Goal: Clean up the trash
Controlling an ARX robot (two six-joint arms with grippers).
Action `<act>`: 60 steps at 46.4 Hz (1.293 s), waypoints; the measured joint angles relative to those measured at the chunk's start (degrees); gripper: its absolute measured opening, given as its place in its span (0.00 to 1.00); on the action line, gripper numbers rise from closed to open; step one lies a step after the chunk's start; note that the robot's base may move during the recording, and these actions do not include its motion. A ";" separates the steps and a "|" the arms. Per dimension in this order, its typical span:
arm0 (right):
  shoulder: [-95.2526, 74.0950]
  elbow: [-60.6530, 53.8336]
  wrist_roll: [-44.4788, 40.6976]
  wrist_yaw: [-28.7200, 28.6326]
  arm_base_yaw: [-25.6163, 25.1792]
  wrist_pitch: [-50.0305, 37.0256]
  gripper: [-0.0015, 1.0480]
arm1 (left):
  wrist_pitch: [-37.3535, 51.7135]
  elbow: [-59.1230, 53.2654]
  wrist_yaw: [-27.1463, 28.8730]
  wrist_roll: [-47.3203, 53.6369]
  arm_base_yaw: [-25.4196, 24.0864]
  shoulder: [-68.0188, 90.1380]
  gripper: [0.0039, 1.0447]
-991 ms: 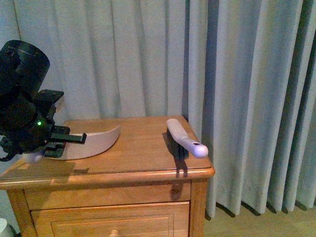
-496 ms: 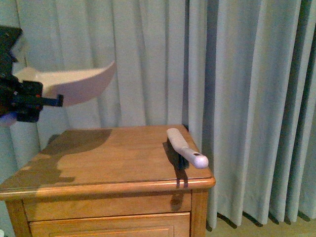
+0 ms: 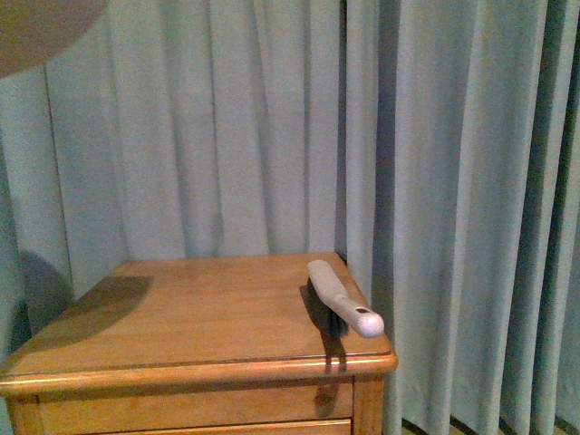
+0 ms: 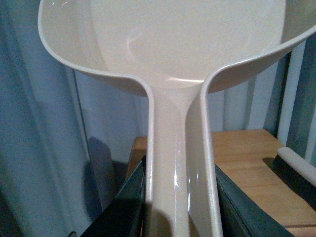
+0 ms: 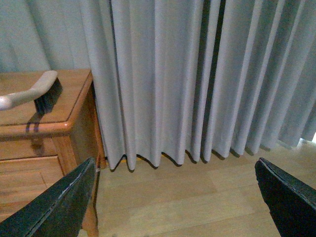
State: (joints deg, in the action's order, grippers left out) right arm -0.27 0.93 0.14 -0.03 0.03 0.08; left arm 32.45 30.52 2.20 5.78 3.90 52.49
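Lying centre-right in the front frame, the brush [image 3: 340,297] rests on the nightstand's [image 3: 199,308] right edge. Left wrist: the left gripper [image 4: 180,200] clamps the dustpan [image 4: 163,39] handle, bottom centre. Right wrist: the right gripper [image 5: 170,197] is spread wide across the lower corners. Where the trash is cannot be told.

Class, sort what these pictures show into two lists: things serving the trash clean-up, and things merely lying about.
For the job:
dustpan, held in the left gripper
brush, lying on the nightstand

Just there:
nightstand
curtains
floor
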 joint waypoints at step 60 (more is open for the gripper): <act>-73.85 45.72 1.44 11.13 21.33 -0.68 0.93 | -12.22 -16.74 -12.85 -14.19 -14.21 -38.32 0.27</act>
State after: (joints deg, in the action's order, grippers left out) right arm -74.13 46.65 1.58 11.09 21.37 -0.60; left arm 20.23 13.78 -10.66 -8.40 -10.31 14.17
